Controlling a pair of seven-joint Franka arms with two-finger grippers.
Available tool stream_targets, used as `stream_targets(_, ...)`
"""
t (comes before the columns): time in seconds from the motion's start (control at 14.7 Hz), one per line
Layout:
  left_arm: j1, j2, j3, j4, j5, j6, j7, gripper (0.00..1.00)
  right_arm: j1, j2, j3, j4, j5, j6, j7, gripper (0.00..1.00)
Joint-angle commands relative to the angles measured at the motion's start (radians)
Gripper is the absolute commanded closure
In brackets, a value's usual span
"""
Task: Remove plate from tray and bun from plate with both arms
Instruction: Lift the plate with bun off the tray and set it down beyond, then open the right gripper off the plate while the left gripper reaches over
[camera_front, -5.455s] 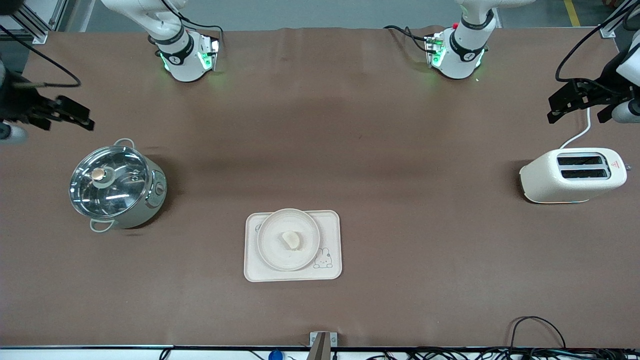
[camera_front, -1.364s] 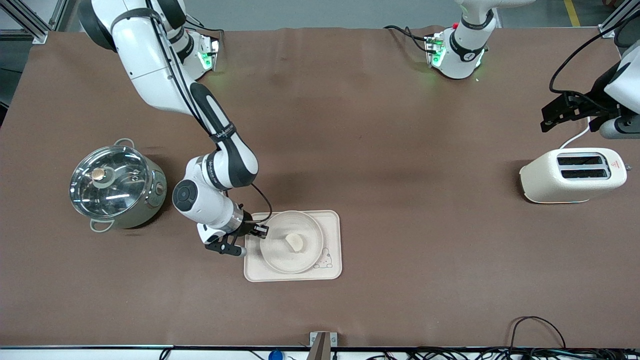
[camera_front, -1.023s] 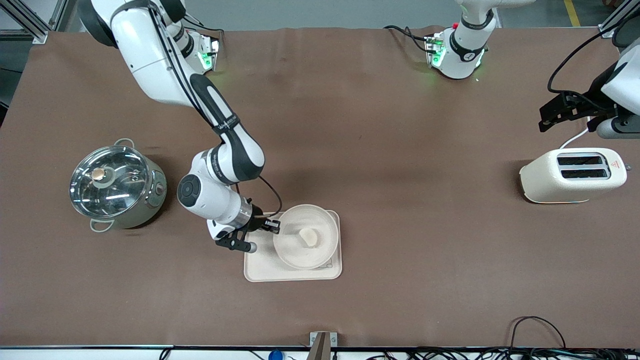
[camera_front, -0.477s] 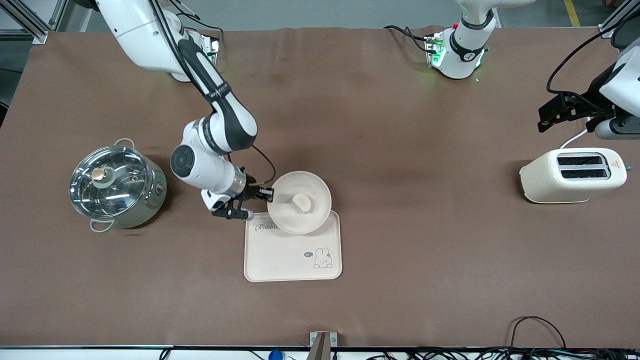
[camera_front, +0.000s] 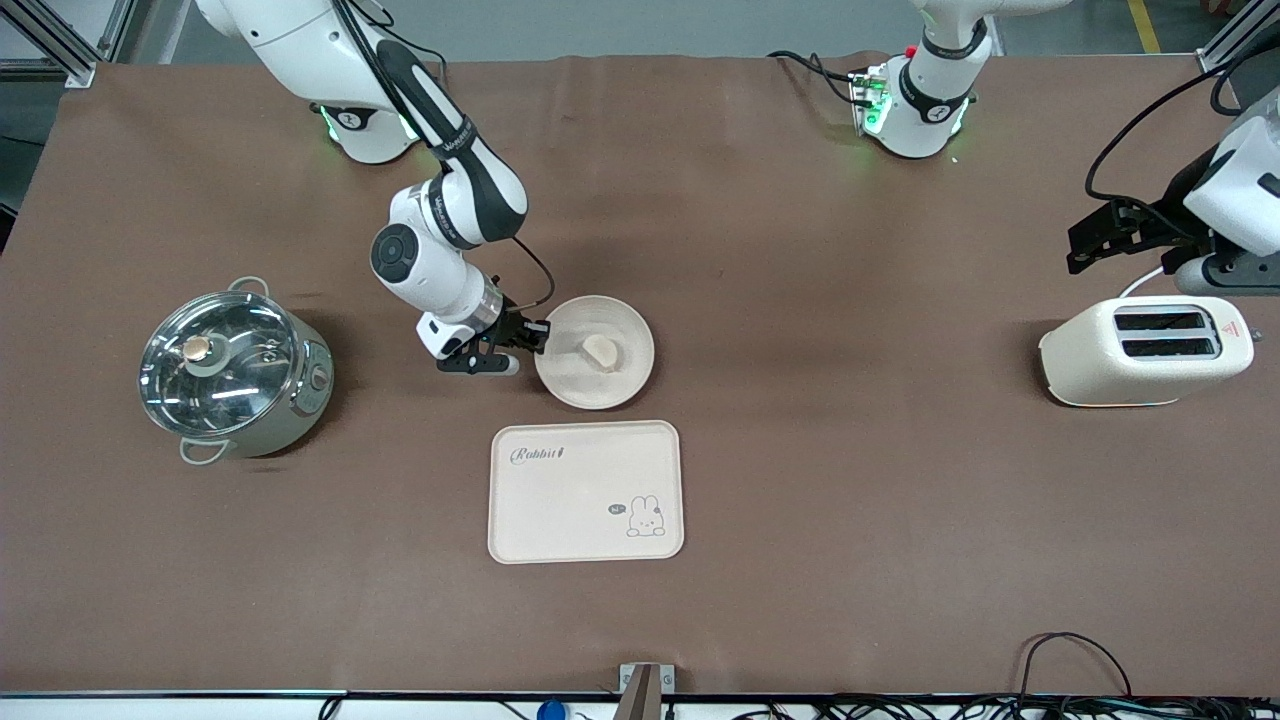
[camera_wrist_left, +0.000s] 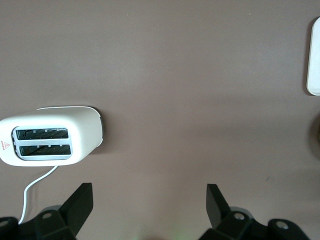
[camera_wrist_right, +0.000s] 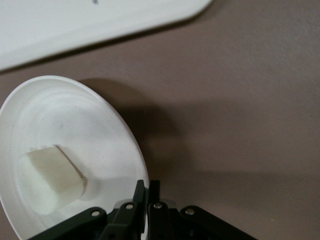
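Observation:
The round cream plate (camera_front: 620, 370) hangs just over the brown table, beside the tray's edge that faces the robots' bases. My right gripper (camera_front: 535, 340) is shut on the plate's rim at the pot's side. The pale bun (camera_front: 601, 349) lies in the middle of the plate. The right wrist view shows the plate (camera_wrist_right: 75, 120), the bun (camera_wrist_right: 50, 177) and the right gripper (camera_wrist_right: 148, 187) pinching the rim. My left gripper (camera_front: 1078, 248) waits open over the table by the toaster, and in the left wrist view the left gripper (camera_wrist_left: 148, 202) has nothing between its fingers.
The rectangular rabbit tray (camera_front: 585, 505) lies bare, nearer the front camera than the plate. A steel pot with a glass lid (camera_front: 232, 370) stands toward the right arm's end. A white toaster (camera_front: 1145, 350) with its cord stands toward the left arm's end.
The right gripper has lifted the plate with the bun off the tray and carried it toward the robots' bases. The tray is now uncovered. The left gripper has barely shifted.

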Motion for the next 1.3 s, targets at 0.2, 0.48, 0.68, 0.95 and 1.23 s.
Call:
stream_targets(0.2,-0.008,0.044,-0.004,0.014,-0.012,0.02,-0.007,0.0,-0.023,-0.049,0.007,-0.065,0.072,0.005,-0.045,0.37)
stream_targets(0.48,-0.089,0.122,-0.052,0.014,-0.03,0.063,-0.043,0.0,-0.065,-0.059,0.004,-0.057,0.073,-0.014,-0.045,0.0)
stream_targets(0.68,-0.195,0.205,-0.06,0.016,-0.024,0.13,-0.265,0.0,-0.137,-0.104,0.001,-0.003,0.073,-0.127,-0.045,0.0)
stream_targets(0.95,-0.333,0.343,-0.06,0.017,-0.027,0.26,-0.431,0.0,-0.224,-0.198,0.0,-0.005,0.07,-0.244,-0.057,0.0)
stream_targets(1.23,-0.465,0.481,-0.058,0.017,-0.015,0.475,-0.589,0.0,-0.308,-0.284,-0.02,-0.008,0.041,-0.279,-0.071,0.0)
